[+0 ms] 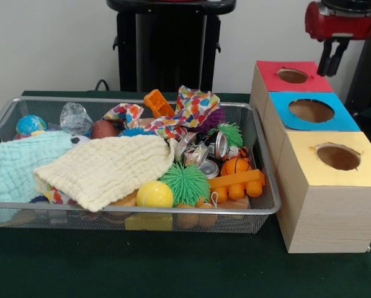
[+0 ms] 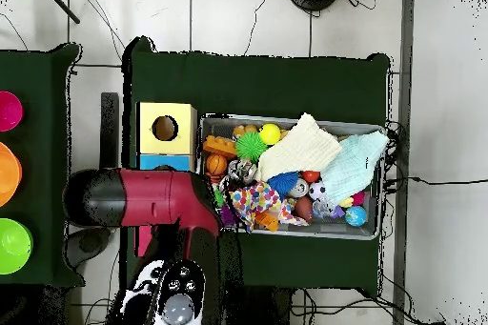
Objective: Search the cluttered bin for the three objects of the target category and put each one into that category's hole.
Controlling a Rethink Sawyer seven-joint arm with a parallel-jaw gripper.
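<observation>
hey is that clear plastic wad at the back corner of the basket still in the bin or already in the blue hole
In the bin. The plastic wad lies inside the wire basket, beside the globe ball. The blue-faced hole shows only shadow inside.

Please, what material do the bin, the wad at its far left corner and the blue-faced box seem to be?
The bin: silver wire mesh, thick shiny metal rim. The wad: probably thin clear plastic film, wrinkled and glinting. The blue-faced box: pale wood with visible grain; its matte blue face looks like paper or paint.

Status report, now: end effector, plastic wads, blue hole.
End effector up above the red box, nothing held. One plastic wad visible at the bin's far rim. Blue hole clear. Cloths cover much of the bin.
</observation>
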